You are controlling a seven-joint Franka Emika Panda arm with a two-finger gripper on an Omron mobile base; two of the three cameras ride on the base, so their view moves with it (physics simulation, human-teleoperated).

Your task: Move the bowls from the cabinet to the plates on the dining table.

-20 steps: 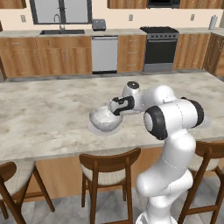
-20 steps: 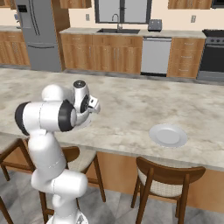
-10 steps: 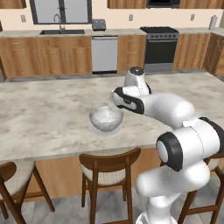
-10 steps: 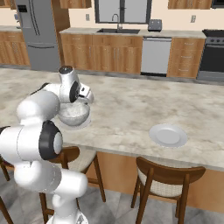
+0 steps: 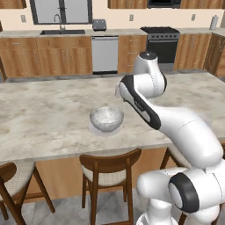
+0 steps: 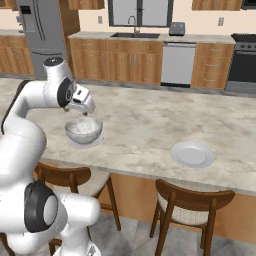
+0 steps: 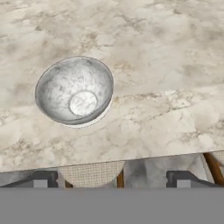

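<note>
Arm raised, bent; end effector (image 7: 112, 180) jaws spread wide, empty.

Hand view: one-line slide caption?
Open gripper above the marbled bowl on its plate near the table edge.

Plate (image 5: 93, 128) mostly hidden under bowl (image 5: 106, 118)

Wooden cabinets (image 5: 48, 61) line the back wall, with a dishwasher (image 5: 104, 53), black stove (image 5: 160, 44), window (image 5: 59, 9) and grey fridge (image 6: 42, 30).
</note>
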